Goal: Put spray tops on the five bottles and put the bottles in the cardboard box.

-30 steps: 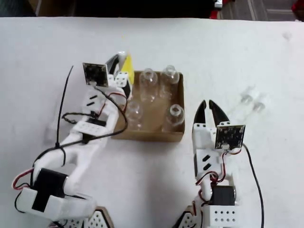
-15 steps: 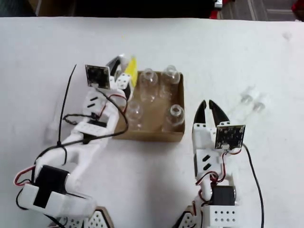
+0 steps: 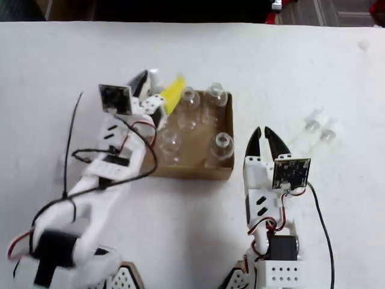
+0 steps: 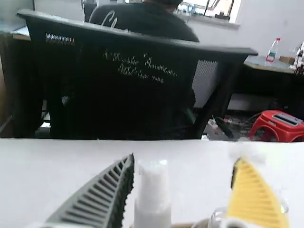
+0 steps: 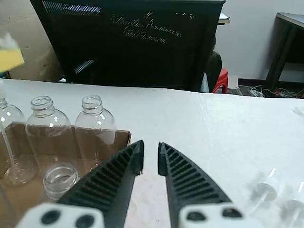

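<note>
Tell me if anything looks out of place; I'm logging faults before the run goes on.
Four bottles already stand in the box with open necks, while two spray tops lie loose on the table to its right.

Office-type lab room. Past my white tabletop (image 3: 240, 54) I see a black mesh office chair (image 4: 142, 85), a dark desk (image 4: 266, 64) with a clear plastic bottle (image 4: 272, 49), a red plastic stool (image 4: 278, 126) and loose floor cables (image 4: 232, 122).
</note>
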Motion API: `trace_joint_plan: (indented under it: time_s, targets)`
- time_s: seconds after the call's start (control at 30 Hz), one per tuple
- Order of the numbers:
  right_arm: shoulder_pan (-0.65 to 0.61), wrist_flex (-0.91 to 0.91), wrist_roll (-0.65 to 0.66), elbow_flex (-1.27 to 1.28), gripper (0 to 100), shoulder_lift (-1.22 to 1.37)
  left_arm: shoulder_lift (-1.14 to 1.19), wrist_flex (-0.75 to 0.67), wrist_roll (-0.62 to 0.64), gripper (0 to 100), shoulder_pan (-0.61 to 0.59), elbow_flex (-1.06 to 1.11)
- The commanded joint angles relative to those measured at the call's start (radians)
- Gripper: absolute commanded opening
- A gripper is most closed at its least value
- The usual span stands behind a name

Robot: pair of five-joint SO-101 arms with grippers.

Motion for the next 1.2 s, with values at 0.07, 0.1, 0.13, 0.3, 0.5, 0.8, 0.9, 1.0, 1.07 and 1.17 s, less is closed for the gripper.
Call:
trace_joint_plan:
  time_s: [0.07,0.1,0.13,0.3,0.5,0.8,0.9,1.0,1.07,1.17]
  targets:
    - [0.001,0.001,0.017,0.008,4.3,-0.008,-0.355,0.341,0.017,30,-0.044,-0.046]
    - [0.001,0.001,0.017,0.008,4.3,-0.008,-0.407,0.416,0.017,30,-0.050,-0.064]
    - [0.001,0.001,0.017,0.008,4.3,-0.008,-0.461,0.493,0.018,30,-0.054,-0.086]
    - [0.001,0.001,0.017,0.008,4.3,-0.008,-0.696,0.899,0.014,30,-0.059,-0.207]
    - [0.001,0.002,0.017,0.008,4.3,-0.008,-0.802,1.390,0.009,30,-0.163,-0.448]
    - [0.001,0.002,0.017,0.008,4.3,-0.008,-0.607,1.950,-0.133,30,-0.341,-0.776]
    - [0.001,0.004,0.017,0.008,4.3,-0.008,-0.490,2.090,-0.147,30,-0.395,-0.842]
    - [0.001,0.004,0.017,0.008,4.3,-0.008,-0.380,2.209,-0.147,30,-0.463,-0.872]
    - [0.001,0.004,0.017,0.008,4.3,-0.008,-0.318,2.271,-0.147,30,-0.504,-0.875]
    - [-0.001,0.004,0.017,0.008,4.3,-0.008,-0.246,2.326,-0.147,30,-0.585,-0.876]
